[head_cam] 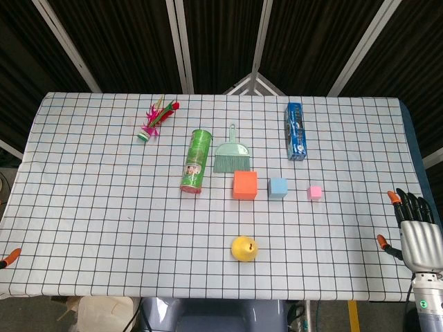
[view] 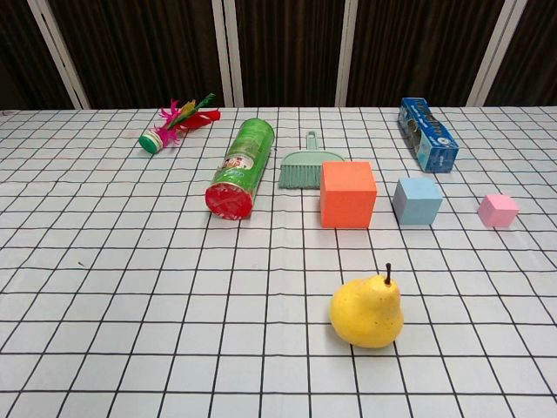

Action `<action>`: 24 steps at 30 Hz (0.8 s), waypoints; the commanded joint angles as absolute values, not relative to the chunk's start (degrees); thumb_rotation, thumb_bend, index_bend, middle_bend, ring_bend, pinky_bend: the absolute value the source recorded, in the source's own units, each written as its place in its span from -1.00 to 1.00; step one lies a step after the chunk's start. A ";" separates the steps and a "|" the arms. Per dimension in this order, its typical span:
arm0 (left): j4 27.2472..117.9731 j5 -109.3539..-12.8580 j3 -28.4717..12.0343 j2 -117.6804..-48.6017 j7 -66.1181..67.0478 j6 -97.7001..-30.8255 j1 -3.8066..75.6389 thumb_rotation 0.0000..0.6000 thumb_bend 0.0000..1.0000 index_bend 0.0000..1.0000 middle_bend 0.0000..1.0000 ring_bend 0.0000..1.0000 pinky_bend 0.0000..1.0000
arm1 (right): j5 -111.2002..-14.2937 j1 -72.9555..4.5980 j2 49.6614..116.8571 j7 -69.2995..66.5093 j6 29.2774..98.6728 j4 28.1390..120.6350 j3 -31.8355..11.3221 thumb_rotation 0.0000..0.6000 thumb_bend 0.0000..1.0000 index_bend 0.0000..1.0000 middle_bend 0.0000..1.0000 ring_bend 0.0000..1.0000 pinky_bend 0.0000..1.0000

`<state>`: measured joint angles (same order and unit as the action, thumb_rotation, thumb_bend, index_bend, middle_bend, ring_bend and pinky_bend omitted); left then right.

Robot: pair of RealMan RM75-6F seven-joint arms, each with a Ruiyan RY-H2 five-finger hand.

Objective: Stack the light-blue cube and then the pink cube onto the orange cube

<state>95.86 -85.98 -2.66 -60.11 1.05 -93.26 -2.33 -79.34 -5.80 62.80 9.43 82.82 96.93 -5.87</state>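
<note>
All three blocks sit untouched mid-table: big orange cube (head_cam: 245,185), small light-blue cube (head_cam: 277,188) just at its 3 o'clock, tiny pink cube (head_cam: 315,192) further out at 3. Right robot hand (head_cam: 419,235) hovers off the table's edge at 4 o'clock, fingers spread, holding nothing. Left robot hand (head_cam: 10,259) barely pokes in, can't tell its state.

3 cubes, 1 row, apart, flat on cloth (none stacked): orange cube (view: 347,193) lgst, light-blue cube (view: 417,200) mid, pink cube (view: 498,210) smallest, far rt.
</note>
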 commanded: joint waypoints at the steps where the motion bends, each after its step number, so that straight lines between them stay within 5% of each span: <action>1: 95.84 -86.06 -2.48 -60.17 1.37 -92.97 -2.29 1.00 -0.68 -0.80 -1.00 -1.00 -1.00 | -79.30 -5.71 62.79 9.55 82.98 97.03 -5.88 1.00 -0.38 -1.00 -0.89 -0.96 -0.88; 24: 96.10 -87.05 -2.41 -59.98 0.60 -94.54 -3.04 1.00 -0.68 -0.80 -1.00 -1.00 -1.00 | -80.32 -5.49 62.47 7.56 83.54 97.84 -5.99 1.00 -0.38 -1.00 -0.89 -0.96 -0.87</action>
